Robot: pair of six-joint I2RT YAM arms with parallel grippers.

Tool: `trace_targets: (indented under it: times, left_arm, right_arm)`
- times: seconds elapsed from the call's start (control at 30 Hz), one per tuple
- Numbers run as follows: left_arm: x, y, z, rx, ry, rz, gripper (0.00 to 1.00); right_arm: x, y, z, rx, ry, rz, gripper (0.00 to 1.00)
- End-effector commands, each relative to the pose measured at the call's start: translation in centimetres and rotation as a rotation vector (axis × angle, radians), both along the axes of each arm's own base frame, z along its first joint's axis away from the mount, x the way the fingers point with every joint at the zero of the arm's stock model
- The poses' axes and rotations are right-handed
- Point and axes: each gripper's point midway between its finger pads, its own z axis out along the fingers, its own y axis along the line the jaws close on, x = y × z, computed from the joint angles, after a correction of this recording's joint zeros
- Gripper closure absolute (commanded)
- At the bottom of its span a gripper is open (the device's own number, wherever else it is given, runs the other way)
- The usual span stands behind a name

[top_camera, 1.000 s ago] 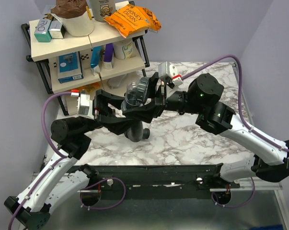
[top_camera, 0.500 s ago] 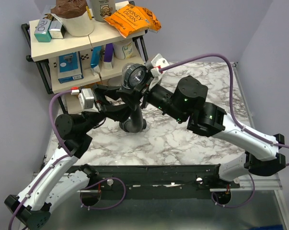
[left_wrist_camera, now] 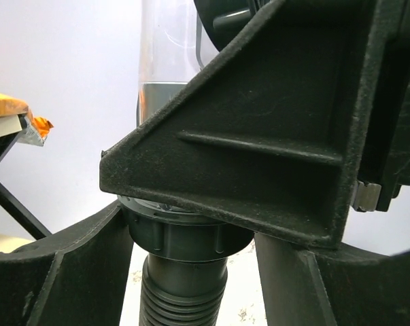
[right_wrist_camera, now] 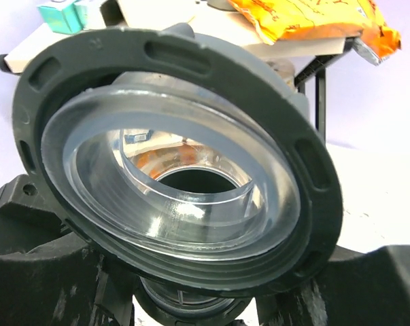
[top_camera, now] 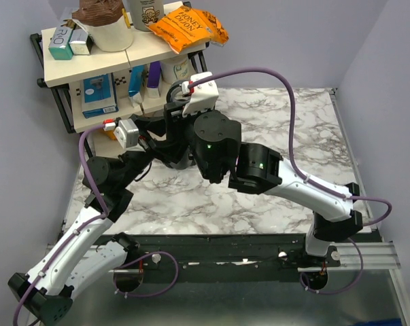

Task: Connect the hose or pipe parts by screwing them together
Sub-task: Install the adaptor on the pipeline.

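Hose: the black ribbed flexible hose (left_wrist_camera: 184,302) hangs below its dark ring collar (left_wrist_camera: 184,236). It is held over the far left of the white marble table (top_camera: 286,122), near the wooden shelf rack (top_camera: 62,64).
Fitting: the dark grey round-mouthed fitting with a clear insert (right_wrist_camera: 157,224) sits directly on the collar.
Left gripper (left_wrist_camera: 191,231): clenched around the collar.
Right gripper (right_wrist_camera: 191,299): grasping the fitting's body just above the collar.
Progress: the parts are mated end to end, but the thread depth is hidden, so tightening probably remains.
Top view: the right arm hides the joint.
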Motion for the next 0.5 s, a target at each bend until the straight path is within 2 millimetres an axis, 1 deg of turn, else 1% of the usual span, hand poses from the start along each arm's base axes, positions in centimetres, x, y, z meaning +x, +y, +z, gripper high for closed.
trace_targets:
  times: [0.0,0.03,0.07,0.1,0.13,0.17,0.2,0.23,0.27,0.3,0.33,0.37,0.4,0.43,0.47]
  left_arm:
    - [0.5,1.1,1.1,-0.003,-0.051,0.079,1.00]
    - [0.5,1.1,1.0,-0.001,-0.049,0.080,1.00]
    - [0.5,1.2,1.0,-0.003,-0.046,0.084,1.00]
    - [0.7,1.2,0.8,-0.002,-0.036,0.089,1.00]
    - [0.7,1.3,0.8,-0.005,-0.034,0.094,1.00]
    - [0.7,1.3,0.8,-0.009,-0.032,0.092,1.00]
    - [0.8,1.4,0.7,-0.013,-0.028,0.097,1.00]
    - [0.8,1.5,0.8,-0.021,-0.024,0.099,1.00]
    - [0.8,1.6,0.9,-0.027,-0.025,0.103,1.00]
    - [0.8,1.7,1.0,-0.035,-0.025,0.104,1.00]
    - [0.7,1.7,1.1,-0.041,-0.023,0.103,1.00]
    - [0.8,1.7,1.2,-0.048,-0.017,0.099,1.00]
    - [0.5,1.7,1.5,-0.060,-0.022,0.089,1.00]
    - [0.4,1.7,1.5,-0.069,-0.020,0.082,1.00]
    - [-0.2,1.5,1.7,-0.072,-0.029,0.047,1.00]
  right_arm:
    - [0.2,-0.9,0.5,-0.003,0.013,-0.037,0.43]
    - [-0.2,-0.5,0.7,0.002,0.013,0.013,0.27]
    - [-0.8,-1.0,1.7,0.032,0.013,0.059,0.21]
    - [-1.7,0.1,1.4,0.033,0.021,0.168,0.17]
    - [-2.2,0.3,1.5,0.062,0.039,0.221,0.10]
    - [-2.6,-1.1,2.8,0.100,0.034,0.260,0.08]
    - [-3.4,-0.5,2.3,0.093,0.047,0.341,0.04]
    - [-3.9,-0.7,2.5,0.103,0.050,0.378,0.01]
    - [-4.2,-1.0,2.8,0.103,0.041,0.421,0.01]
    - [-5.4,-1.8,4.2,0.137,0.017,0.490,0.00]
    - [-6.1,-1.5,2.9,0.090,0.006,0.553,0.00]
    - [-6.6,-1.5,2.7,0.083,-0.011,0.611,0.00]
    - [-8.7,-2.7,5.0,0.136,-0.074,0.717,0.00]
    - [-9.5,-3.1,5.1,0.118,-0.119,0.771,0.00]
    - [-9.3,-3.0,3.4,0.085,-0.117,0.789,0.00]
